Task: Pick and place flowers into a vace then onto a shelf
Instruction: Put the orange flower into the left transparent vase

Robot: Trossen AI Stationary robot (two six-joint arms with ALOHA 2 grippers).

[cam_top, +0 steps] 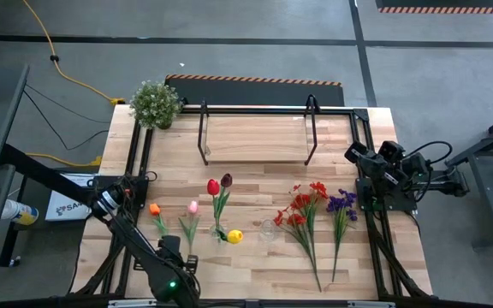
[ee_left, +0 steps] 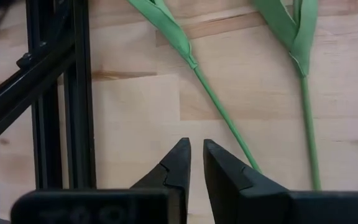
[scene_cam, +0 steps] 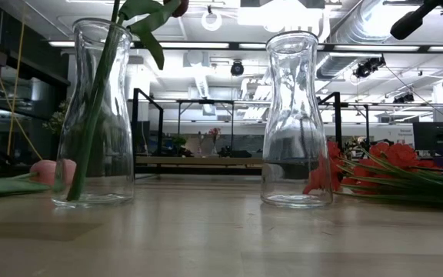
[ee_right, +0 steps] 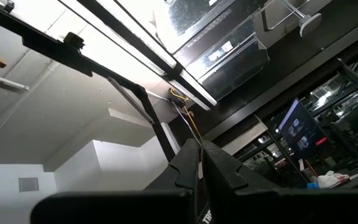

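My left gripper hovers nearly closed and empty at lower left of the high view, beside loose flowers. Next I should open and straddle a stem; the vase waits mid-table.

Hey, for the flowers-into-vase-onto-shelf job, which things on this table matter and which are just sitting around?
Part of the job:
tulips
red sprays
purple spray
vase with stems
empty vase
shelf

Just lying about:
potted plant
yellow cable
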